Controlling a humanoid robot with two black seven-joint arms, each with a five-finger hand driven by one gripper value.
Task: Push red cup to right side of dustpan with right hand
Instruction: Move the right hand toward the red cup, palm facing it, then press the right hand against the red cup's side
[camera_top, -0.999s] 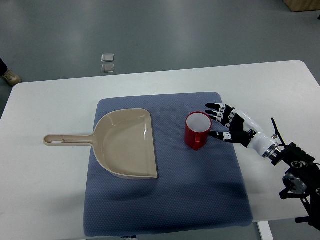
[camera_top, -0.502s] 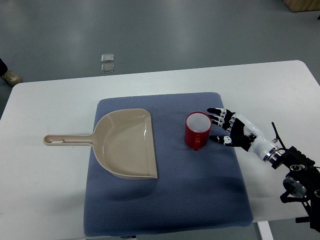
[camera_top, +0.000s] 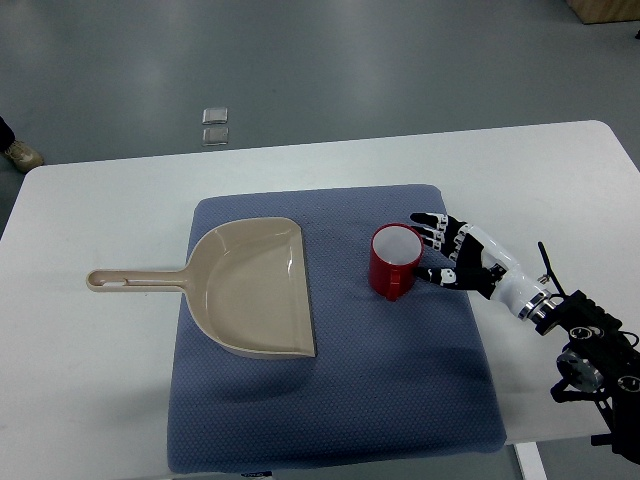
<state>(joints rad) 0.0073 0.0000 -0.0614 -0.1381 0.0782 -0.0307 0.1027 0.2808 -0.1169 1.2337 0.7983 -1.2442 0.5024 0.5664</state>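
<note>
Red cup (camera_top: 396, 261) unmoved, right of dustpan (camera_top: 250, 286) | right hand (camera_top: 456, 258) edged closer; fingers spread, tips at cup

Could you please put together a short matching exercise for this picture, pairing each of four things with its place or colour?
Things:
1. red cup
2. dustpan
3. right hand
4. blue mat

Places or colours:
A. beige, handle pointing to the picture's left
B. spread under both the pan and the mug, on the white table
C. upright, between the pan's mouth and the robot's fingers
D. black and white, fingers open, at the mug's right side

Pairs: 1-C, 2-A, 3-D, 4-B
</note>
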